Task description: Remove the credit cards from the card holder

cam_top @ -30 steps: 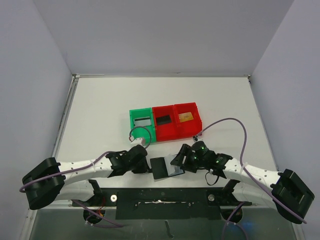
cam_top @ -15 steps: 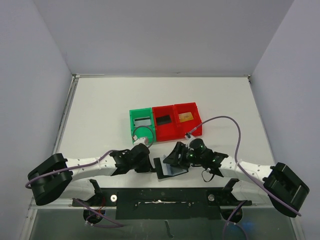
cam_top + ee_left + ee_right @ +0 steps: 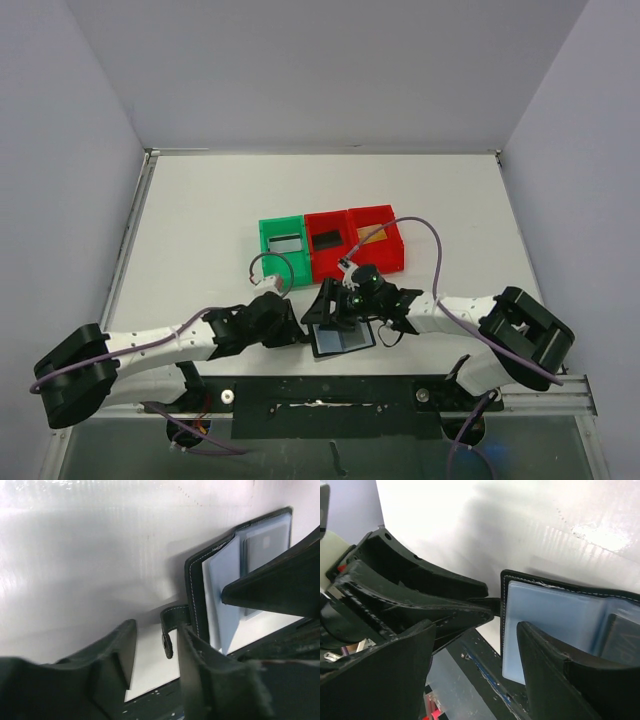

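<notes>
The card holder (image 3: 345, 338) lies open near the table's front edge, its blue-grey pockets facing up. It also shows in the left wrist view (image 3: 220, 595) and the right wrist view (image 3: 555, 620). A dark rectangle (image 3: 262, 547) shows through one pocket. My left gripper (image 3: 298, 334) is open at the holder's left edge, and the closure tab (image 3: 168, 632) hangs between its fingers (image 3: 156, 630). My right gripper (image 3: 326, 308) is open just above the holder, with one finger (image 3: 555, 670) over the blue pocket. A greyish card (image 3: 285, 242), a black card (image 3: 328, 240) and a tan-gold card (image 3: 372, 234) lie in the bins.
A green bin (image 3: 270, 262) and two red bins (image 3: 340, 266) (image 3: 395, 250) stand in a row just behind the holder. A black base rail (image 3: 330, 395) runs along the front edge. Both arms' cables loop over the table near the bins.
My right gripper has swung left from the holder's right side to over its left part. The holder now lies open with its blue pockets up. My left gripper has opened slightly.
</notes>
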Controlling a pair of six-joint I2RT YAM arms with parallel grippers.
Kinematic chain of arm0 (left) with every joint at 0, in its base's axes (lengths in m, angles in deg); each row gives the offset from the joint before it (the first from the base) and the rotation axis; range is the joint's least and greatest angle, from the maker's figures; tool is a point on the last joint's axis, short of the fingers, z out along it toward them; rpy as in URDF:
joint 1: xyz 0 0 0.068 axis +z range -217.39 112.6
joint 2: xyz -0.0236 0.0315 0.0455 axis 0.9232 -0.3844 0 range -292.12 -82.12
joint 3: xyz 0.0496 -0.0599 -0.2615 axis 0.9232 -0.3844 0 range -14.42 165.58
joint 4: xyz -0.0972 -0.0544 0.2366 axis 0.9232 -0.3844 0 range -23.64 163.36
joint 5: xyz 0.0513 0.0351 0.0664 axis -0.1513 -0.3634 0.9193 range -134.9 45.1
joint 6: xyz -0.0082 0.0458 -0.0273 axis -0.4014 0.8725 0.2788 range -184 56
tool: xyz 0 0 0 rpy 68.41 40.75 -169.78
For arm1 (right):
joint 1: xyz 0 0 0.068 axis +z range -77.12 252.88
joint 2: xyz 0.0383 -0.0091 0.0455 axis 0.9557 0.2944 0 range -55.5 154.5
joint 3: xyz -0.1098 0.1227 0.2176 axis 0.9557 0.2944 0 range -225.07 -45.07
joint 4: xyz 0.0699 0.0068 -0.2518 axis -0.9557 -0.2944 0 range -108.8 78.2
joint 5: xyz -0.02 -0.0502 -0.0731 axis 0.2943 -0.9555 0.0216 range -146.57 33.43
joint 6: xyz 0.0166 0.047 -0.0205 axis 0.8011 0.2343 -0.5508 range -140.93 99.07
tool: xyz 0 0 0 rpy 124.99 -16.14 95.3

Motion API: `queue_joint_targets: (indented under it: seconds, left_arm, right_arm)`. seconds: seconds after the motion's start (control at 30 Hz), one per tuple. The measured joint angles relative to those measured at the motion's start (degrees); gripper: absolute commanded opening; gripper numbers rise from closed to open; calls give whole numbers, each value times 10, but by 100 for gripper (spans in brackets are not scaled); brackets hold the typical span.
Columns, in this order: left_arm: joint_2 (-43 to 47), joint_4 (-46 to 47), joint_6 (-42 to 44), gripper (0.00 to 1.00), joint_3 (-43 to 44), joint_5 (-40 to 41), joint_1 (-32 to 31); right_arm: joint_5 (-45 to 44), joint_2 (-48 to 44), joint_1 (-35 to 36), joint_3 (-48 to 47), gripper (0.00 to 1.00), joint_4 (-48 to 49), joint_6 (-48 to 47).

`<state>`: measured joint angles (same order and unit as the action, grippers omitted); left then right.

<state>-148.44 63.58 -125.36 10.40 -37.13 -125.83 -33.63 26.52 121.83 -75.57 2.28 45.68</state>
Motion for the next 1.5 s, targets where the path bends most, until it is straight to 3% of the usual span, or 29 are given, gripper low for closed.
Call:
queue_joint_targets:
  seconds: [0.2,0.47,0.63,0.8,1.03,1.3,1.4,1.5]
  left_arm:
    - [62,37,-39,64,-49,6,-3]
    - [49,114,-59,65,-59,-3,-6]
    - [-8,123,-63,65,-37,-7,-18]
    - [-61,83,-57,63,18,9,-27]
    - [-131,32,-34,45,88,30,-28]
    - [-144,24,-14,25,96,31,-30]
    - [-138,32,-10,21,85,26,-30]
    - [-128,36,-9,20,73,21,-30]
  right_arm:
    - [-17,1,-8,19,56,11,-3]
    - [-25,1,-26,72,26,34,25]
    - [-35,0,-40,72,20,24,26]
    - [-49,-23,-43,72,20,-11,17]
    - [-75,-98,-61,51,25,-103,-16]
    - [-121,-213,-94,48,39,-224,-39]
    - [-127,-234,-95,48,46,-253,-50]
    - [-131,-224,-95,46,46,-274,-64]
